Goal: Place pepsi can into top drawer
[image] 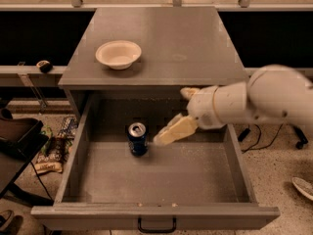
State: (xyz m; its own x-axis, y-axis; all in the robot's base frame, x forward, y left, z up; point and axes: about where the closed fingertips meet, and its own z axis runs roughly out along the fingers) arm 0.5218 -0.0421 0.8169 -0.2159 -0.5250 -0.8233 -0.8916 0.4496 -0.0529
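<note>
The pepsi can is dark blue with a silver top. It stands upright on the floor of the open top drawer, left of the middle and toward the back. My gripper is open and empty. It hangs above the drawer just right of the can. Its lower finger points at the can with a small gap between them, and its upper finger is near the cabinet's front edge. The white arm reaches in from the right.
A white bowl sits on the grey cabinet top, at its left. The drawer's front panel has a small black handle. Bags and clutter lie on the floor to the left. Cables lie to the right.
</note>
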